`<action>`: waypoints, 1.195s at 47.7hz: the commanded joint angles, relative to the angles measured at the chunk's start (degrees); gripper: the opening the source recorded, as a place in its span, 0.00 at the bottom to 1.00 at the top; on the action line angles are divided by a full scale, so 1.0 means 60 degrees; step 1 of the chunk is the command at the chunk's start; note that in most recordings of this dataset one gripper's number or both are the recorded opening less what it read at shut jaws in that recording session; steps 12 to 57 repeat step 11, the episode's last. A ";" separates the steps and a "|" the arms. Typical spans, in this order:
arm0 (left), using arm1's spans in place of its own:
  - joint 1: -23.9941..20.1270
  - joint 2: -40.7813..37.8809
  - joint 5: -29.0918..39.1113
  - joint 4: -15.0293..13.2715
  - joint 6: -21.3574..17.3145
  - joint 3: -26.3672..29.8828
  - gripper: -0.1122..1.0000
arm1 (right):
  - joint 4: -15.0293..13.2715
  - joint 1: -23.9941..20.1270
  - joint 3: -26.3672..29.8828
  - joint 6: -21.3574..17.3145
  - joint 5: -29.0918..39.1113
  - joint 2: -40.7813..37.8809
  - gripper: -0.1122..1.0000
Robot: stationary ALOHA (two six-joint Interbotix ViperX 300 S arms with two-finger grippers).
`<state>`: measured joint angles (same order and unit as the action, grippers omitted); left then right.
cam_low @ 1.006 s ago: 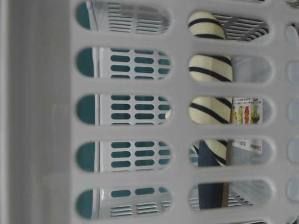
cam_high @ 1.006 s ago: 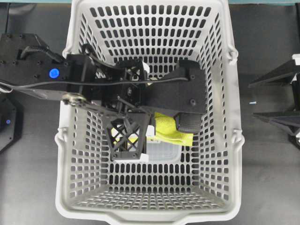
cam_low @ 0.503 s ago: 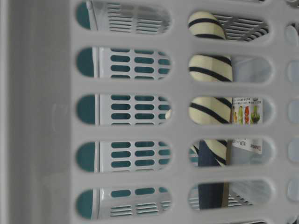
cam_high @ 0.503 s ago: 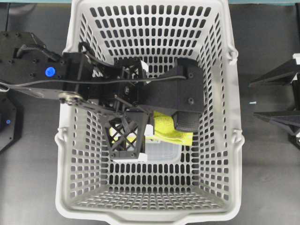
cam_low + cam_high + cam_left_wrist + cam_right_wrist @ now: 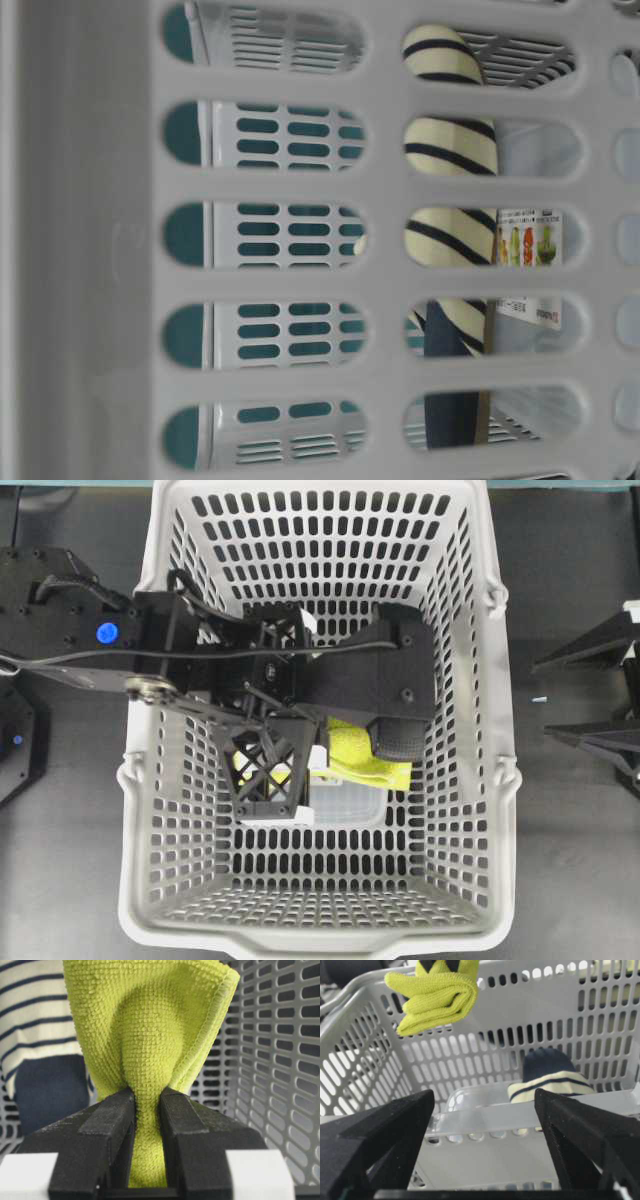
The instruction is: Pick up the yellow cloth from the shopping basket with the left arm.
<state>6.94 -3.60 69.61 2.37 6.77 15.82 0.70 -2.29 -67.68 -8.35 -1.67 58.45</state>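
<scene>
Left arm [image 5: 120, 650] reaching over the shopping basket [image 5: 505, 780] rim, its fingers [image 5: 115, 1125] clamped on a pinched fold of the yellow cloth [image 5: 150, 1035], which hangs bunched above the basket floor, clear of the striped fabric item [image 5: 550, 1082] beside the far wall. Right gripper [image 5: 485, 1160] waits outside, fingers apart. To finish well: raise straight up, keeping the squeeze firm and avoiding the walls.

Terry cloth, matt plastic, knit stripes

You are looking at a yellow cloth [image 5: 150, 1035] showing nubbly looped terry with a stitched hem, pinched by the left gripper's [image 5: 147, 1125] matt, faintly grainy black plastic; the shopping basket [image 5: 280, 1060] is showing smooth, satin grey plastic, and at ten o'clock the striped fabric [image 5: 35, 1010] is reading as soft knit.
</scene>
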 commanded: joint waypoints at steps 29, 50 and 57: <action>0.0000 0.0352 -0.0029 0.0029 0.0044 -0.0103 0.22 | 0.0029 -0.0029 0.0073 0.0000 -0.0015 0.0293 0.79; 0.0000 0.0352 -0.0029 0.0029 0.0044 -0.0103 0.22 | 0.0029 -0.0029 0.0073 0.0000 -0.0015 0.0293 0.79; 0.0000 0.0352 -0.0029 0.0029 0.0044 -0.0103 0.22 | 0.0029 -0.0029 0.0073 0.0000 -0.0015 0.0293 0.79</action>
